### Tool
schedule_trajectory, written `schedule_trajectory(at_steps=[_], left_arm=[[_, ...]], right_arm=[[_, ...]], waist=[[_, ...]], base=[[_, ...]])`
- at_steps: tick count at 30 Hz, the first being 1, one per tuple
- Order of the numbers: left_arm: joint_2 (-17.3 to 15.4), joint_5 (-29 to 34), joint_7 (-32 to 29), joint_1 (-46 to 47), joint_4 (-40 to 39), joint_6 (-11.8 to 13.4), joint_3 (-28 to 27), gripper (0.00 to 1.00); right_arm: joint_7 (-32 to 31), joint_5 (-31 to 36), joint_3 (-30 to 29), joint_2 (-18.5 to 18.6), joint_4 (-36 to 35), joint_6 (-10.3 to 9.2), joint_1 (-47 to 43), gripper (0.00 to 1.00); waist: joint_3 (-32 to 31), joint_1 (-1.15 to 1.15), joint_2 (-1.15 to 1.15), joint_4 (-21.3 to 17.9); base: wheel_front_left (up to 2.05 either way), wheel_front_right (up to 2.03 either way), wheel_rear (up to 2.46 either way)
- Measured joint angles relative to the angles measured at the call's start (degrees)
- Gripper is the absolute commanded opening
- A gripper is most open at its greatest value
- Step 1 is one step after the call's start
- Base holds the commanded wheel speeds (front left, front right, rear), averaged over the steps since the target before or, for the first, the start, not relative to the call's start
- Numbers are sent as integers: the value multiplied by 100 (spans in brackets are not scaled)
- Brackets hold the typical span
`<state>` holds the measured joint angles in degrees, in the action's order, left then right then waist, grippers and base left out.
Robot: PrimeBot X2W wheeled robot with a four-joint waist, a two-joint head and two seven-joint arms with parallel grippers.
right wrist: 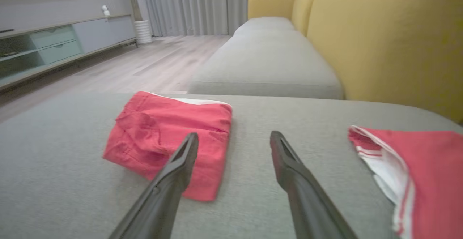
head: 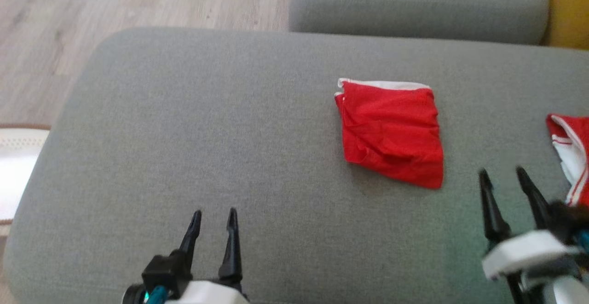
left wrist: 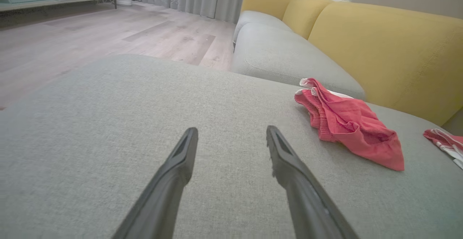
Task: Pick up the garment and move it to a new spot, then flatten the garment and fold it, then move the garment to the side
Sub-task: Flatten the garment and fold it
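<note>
Two red pieces lie on the grey sofa cushion (head: 184, 134). The one in hand, the folded garment (head: 391, 134), sits as a compact square right of the middle, its white waistband at the far edge, touching neither arm. The right gripper (head: 502, 171) hovers just beside its near corner, fingers spread wide with nothing between them. The left gripper (head: 214, 212) hangs well apart over bare cushion, fingers spread too, likely keeping clear. The folding looks done to me, so I'd guess only the shift aside is left. The red-and-white garment (head: 570, 152) at the right edge may mark where finished ones go
</note>
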<state>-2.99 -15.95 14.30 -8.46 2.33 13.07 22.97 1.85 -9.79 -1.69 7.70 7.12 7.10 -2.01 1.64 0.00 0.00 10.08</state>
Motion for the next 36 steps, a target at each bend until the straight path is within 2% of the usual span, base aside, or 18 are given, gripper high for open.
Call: schedule_trajectory(at_steps=[8,17,18,19,20,24,28,30,36], left_arm=[[-11,127,0,-385,57,-121,-370,100],[-11,221,0,-420,26,-198,-414,100],[-11,226,0,-419,13,-200,-412,100],[-11,226,0,-416,8,-201,-410,100],[-11,226,0,-414,1,-207,-405,100],[-12,226,0,-362,-42,-225,-333,100],[-12,226,0,-13,-44,-225,-147,100],[-11,226,0,98,-46,-224,-87,100],[-2,154,0,494,-45,-100,300,100]], right_arm=[[770,243,-515,-334,278,0,-701,100],[828,345,-361,-361,466,0,-649,100],[821,335,-294,-353,495,0,-592,78],[754,315,-210,-336,532,0,-496,30],[666,282,-98,-304,580,0,-358,0],[459,157,227,-59,877,0,524,0],[292,142,511,159,1560,0,1608,0],[290,141,577,182,1764,0,1845,0],[375,138,970,210,2958,0,2718,0]], waist=[[-329,0,0,-112],[-328,0,0,-134],[-311,0,0,-115],[-292,0,0,-94],[-270,0,0,-70],[-65,0,0,25],[258,0,0,152],[344,0,0,192],[728,0,0,562]], base=[[0,0,0],[0,0,0],[0,0,0],[0,0,0],[0,0,0],[0,0,0],[0,0,0],[0,0,0],[0,0,0]])
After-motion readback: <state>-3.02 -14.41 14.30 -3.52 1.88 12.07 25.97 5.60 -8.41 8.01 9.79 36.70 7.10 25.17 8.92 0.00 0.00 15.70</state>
